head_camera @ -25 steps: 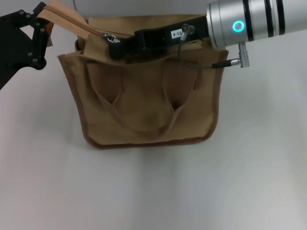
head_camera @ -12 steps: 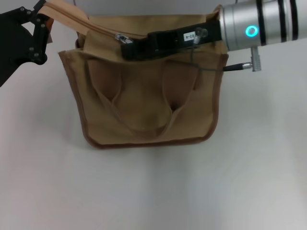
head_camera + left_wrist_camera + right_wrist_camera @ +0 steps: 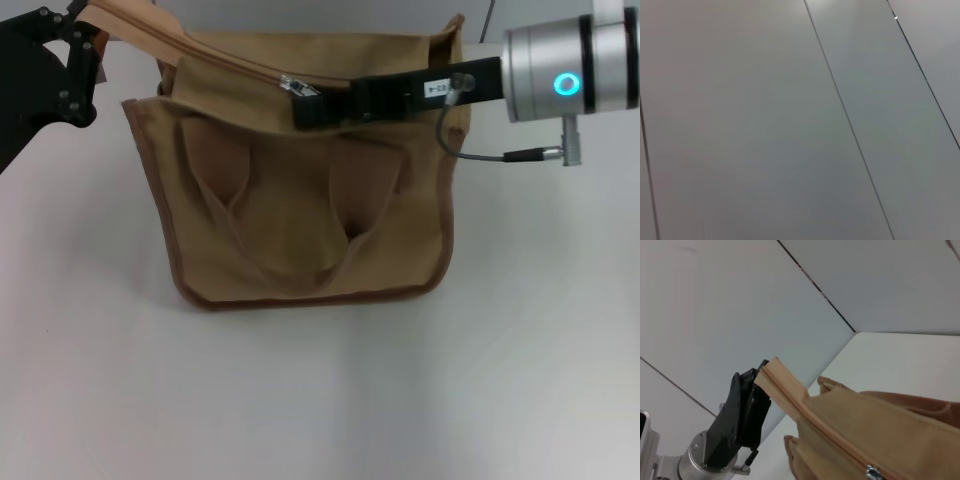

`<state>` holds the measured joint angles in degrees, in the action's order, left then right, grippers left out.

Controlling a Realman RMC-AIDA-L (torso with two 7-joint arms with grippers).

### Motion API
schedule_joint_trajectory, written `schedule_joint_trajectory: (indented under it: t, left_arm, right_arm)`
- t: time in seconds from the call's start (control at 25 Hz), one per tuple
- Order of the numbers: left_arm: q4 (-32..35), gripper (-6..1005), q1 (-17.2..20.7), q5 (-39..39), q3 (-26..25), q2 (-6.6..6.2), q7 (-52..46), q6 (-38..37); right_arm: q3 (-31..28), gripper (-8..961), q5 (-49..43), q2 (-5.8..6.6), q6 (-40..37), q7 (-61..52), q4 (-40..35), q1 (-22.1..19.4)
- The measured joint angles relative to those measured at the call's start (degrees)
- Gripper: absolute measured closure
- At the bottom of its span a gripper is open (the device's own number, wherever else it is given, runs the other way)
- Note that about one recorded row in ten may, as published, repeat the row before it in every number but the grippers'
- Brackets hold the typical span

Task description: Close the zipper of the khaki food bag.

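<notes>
The zipper (image 3: 225, 62) ran across the top of the khaki food bag (image 3: 300, 220), which stood in the upper middle of the head frame on the white table (image 3: 320, 400). Its silver pull tab (image 3: 298, 87) sat near mid-span, pinched by the right gripper (image 3: 306, 100) reaching in from the upper right. Left of the tab the teeth looked joined; the stretch toward the right corner seemed yet to be closed, so roughly half remained. At the upper left, the left gripper (image 3: 88, 28) clamped the zipper's raised end (image 3: 775, 375), holding it taut.
</notes>
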<state>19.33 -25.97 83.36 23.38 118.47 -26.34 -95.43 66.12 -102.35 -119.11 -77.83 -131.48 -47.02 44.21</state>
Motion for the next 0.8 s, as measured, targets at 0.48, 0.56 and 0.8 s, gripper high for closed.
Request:
schedule_joint_trajectory:
  t: [0.48,0.56,0.8]
  left_arm:
    - [0.0,903,-0.2,-1.3,0.0,0.09,0.0,1.7]
    - [0.0,903,-0.2,-1.5,0.0,0.09,0.0,2.0]
    - [-0.2,901,-0.3,-1.6,0.0,0.1,0.0,2.8]
  right_arm:
    - [-1.8,937,-0.2,0.8,-3.2,0.5,-6.3,-6.8]
    - [-3.3,937,-0.2,0.99,-4.2,1.1,-6.4,-7.4]
    - [-7.7,938,-1.7,1.99,-6.5,2.3,-6.3,-9.2]
